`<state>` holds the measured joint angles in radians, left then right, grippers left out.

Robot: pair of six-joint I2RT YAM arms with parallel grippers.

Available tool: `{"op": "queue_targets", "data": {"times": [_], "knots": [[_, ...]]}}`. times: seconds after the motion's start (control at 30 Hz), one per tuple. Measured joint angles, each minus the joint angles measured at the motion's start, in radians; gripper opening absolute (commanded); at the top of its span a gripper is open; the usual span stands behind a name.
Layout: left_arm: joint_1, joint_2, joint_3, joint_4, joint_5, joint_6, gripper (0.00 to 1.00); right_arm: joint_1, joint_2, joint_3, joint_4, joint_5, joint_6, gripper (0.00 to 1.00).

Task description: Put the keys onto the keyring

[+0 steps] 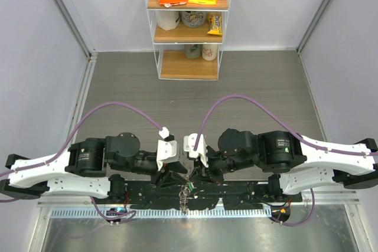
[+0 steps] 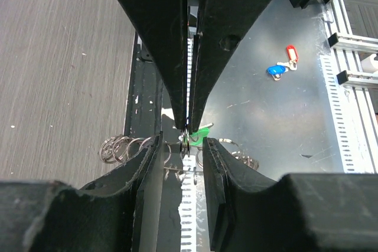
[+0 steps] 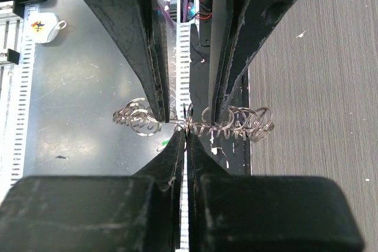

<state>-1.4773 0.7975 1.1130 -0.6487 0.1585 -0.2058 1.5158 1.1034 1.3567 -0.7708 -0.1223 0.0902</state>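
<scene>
The keyring (image 3: 248, 123) is a loop of silvery coiled rings, held edge-on in the air over the table's near edge (image 1: 188, 192). My left gripper (image 2: 183, 141) has its jaws partly apart, closing around a stretch of the keyring, which sticks out past both fingers (image 2: 118, 147). My right gripper (image 3: 186, 134) faces it, shut on a thin loop at the keyring's wire. The green key (image 2: 201, 136) hangs right beside those tips. Whether the loop belongs to the key is hard to tell. In the top view both grippers meet at centre, left gripper (image 1: 171, 175) and right gripper (image 1: 201, 174).
A red-tagged key (image 2: 289, 53) and a blue-tagged key (image 2: 274, 70) lie on the metal plate (image 2: 277, 122) below the table edge. A slotted white rail (image 3: 183, 45) runs under the grippers. A white cup (image 3: 44, 26) sits to one side. A snack shelf (image 1: 189, 63) stands at the table's far end.
</scene>
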Motion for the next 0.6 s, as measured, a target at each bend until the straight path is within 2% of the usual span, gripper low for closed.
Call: {"op": "queue_targets", "data": {"times": [0.17, 0.4, 0.5, 0.6], "knots": [[0.0, 0.002, 0.0, -0.002, 0.0, 0.0, 0.34, -0.002, 0.013, 0.013, 0.005, -0.001, 0.0, 0.05], [0.0, 0.005, 0.0, -0.009, -0.001, 0.001, 0.14, -0.006, 0.02, 0.02, 0.002, -0.006, -0.002, 0.05], [0.0, 0.008, 0.004, -0.016, -0.001, 0.003, 0.0, -0.008, 0.023, 0.023, 0.0, -0.006, -0.005, 0.06], [0.0, 0.014, 0.014, -0.027, -0.002, 0.005, 0.0, -0.009, 0.027, 0.026, 0.0, -0.007, -0.008, 0.06]]}}
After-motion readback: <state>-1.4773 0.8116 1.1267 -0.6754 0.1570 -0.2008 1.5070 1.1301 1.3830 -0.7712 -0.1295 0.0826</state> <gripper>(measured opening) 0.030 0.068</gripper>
